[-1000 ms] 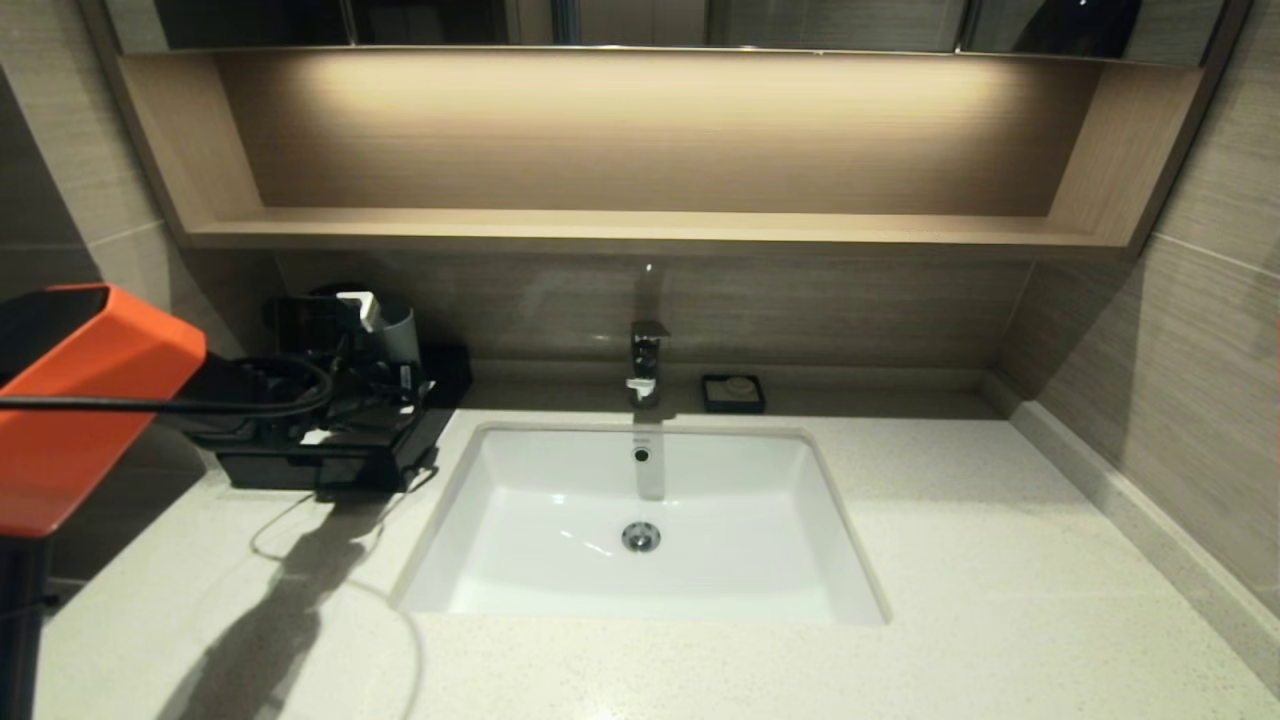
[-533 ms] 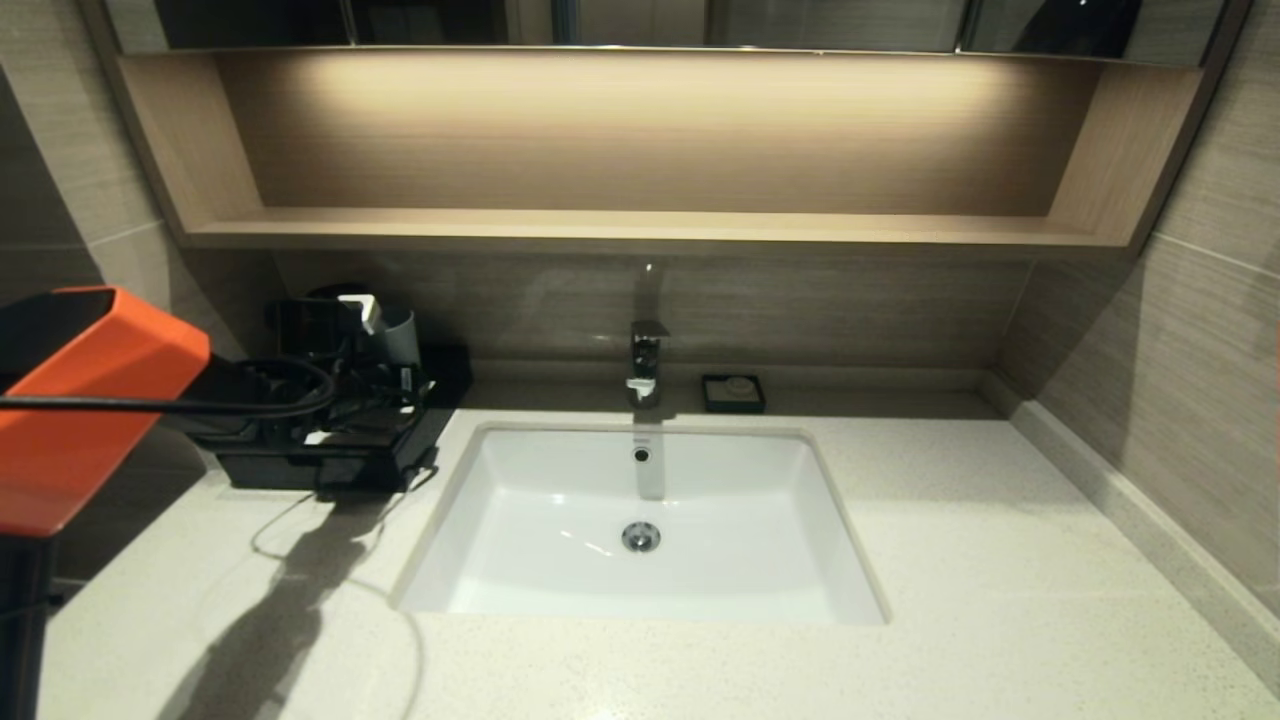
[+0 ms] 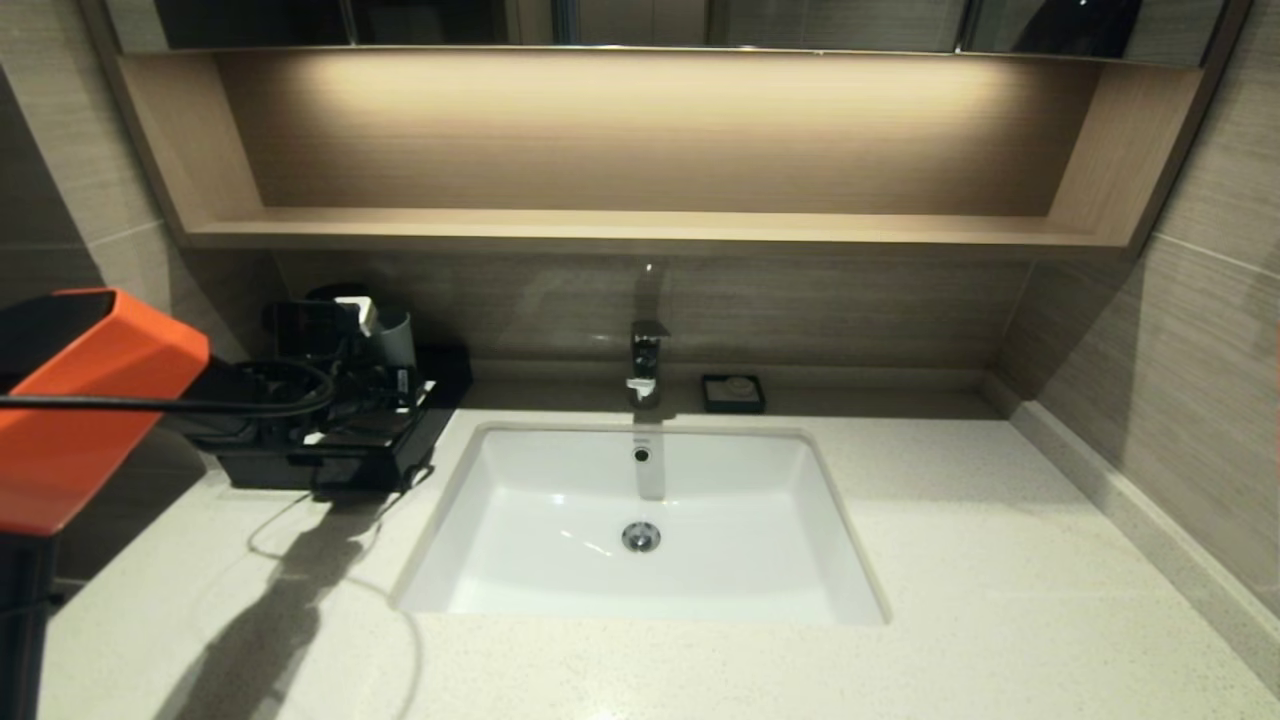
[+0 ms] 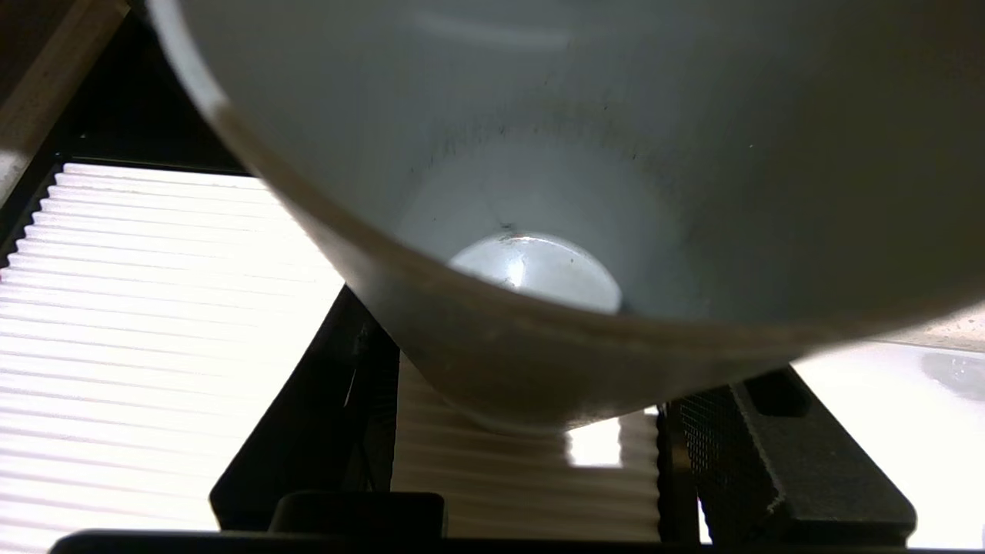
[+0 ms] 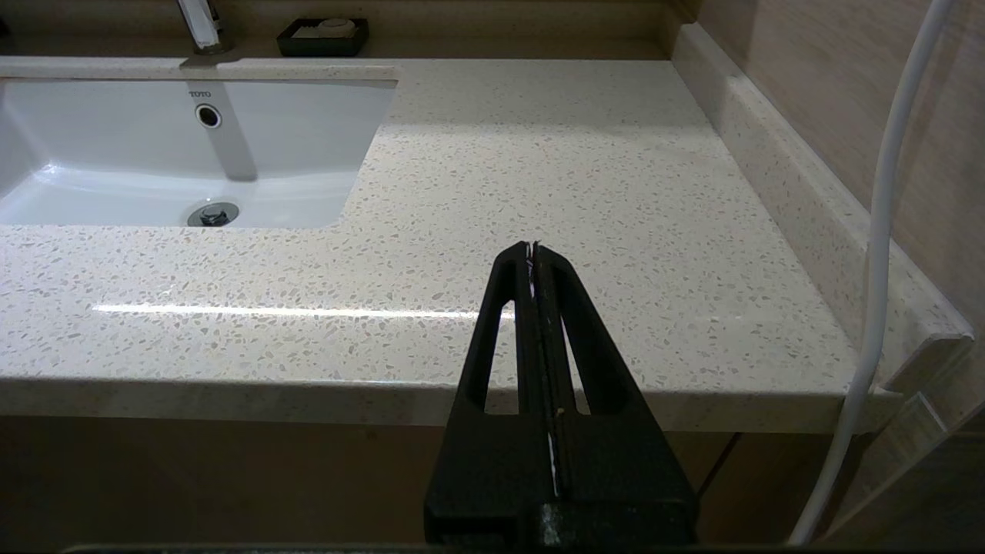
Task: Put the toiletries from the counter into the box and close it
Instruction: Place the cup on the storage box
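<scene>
Now | box (image 3: 330,462): low, black, ribbed white top | left end effector (image 3: 345,395): grip unclear | right end effector (image 5: 532,254): closed

My left arm's shell (image 3: 90,400) is orange. The worktop (image 5: 539,154) is off-white with fine brown speckles, its basin (image 3: 560,520) plain white. The box (image 3: 330,465) is black; its top panel (image 4: 138,323) is white and ribbed. My right pincer (image 5: 532,248) is black.

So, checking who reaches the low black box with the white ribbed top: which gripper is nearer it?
Left. The left gripper is over the black box, at the grey cup. The right gripper hangs off the speckled counter's front edge, far away.
</scene>
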Motion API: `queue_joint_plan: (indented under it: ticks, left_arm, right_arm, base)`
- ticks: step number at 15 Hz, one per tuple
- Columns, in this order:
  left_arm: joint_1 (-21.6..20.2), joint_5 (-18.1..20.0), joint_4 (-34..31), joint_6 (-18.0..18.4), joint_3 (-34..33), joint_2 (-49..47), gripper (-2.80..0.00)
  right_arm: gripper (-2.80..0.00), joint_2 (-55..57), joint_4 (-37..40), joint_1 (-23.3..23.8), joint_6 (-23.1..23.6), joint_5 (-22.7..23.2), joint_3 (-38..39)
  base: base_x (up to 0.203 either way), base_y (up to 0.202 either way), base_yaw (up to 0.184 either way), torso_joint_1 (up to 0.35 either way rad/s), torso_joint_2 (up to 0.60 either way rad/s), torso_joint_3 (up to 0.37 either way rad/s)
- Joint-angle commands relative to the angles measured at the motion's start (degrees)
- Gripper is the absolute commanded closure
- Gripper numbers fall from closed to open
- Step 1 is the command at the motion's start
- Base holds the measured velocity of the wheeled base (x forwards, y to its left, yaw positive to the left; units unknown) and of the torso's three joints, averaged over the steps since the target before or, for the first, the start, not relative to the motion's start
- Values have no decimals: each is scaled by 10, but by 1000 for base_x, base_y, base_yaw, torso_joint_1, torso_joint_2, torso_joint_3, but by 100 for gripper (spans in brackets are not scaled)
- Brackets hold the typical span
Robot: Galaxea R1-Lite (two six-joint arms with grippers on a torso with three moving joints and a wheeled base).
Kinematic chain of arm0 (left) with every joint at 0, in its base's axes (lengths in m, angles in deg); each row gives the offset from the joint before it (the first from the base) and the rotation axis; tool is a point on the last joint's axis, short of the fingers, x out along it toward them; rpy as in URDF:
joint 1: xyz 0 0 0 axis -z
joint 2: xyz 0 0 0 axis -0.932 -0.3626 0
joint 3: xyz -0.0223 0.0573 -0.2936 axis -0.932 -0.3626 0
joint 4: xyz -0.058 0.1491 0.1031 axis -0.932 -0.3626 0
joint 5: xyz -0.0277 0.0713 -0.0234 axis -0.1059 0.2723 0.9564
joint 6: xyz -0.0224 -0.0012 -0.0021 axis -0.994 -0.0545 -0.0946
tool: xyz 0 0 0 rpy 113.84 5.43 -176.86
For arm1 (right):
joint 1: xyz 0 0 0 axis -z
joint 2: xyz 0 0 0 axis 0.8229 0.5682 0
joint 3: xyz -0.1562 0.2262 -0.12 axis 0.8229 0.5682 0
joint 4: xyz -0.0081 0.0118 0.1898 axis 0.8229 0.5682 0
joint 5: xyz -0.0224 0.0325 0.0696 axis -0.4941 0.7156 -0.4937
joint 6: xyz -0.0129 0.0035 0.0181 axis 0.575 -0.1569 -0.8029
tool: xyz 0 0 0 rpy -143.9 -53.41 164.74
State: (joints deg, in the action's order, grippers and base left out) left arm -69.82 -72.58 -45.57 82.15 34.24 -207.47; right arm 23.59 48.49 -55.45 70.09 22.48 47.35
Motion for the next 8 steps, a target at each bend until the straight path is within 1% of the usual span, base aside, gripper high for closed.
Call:
queue_joint_plan:
  ticks: [1, 7, 8]
  left_arm:
    - [0, 0, 4, 0, 0, -1, 0]
    - [-1, 0, 4, 0, -1, 1, 0]
    - [-3, 0, 4, 0, -1, 2, -280]
  right_arm:
    - [0, -1, 0, 0, 0, 0, 1]
    - [0, -1, 0, 0, 0, 0, 1]
    - [0, -1, 0, 0, 0, 0, 1]
  base:
    - [0, 0, 0, 0, 0, 0]
    - [0, 0, 0, 0, 0, 0]
    - [0, 0, 0, 0, 0, 0]
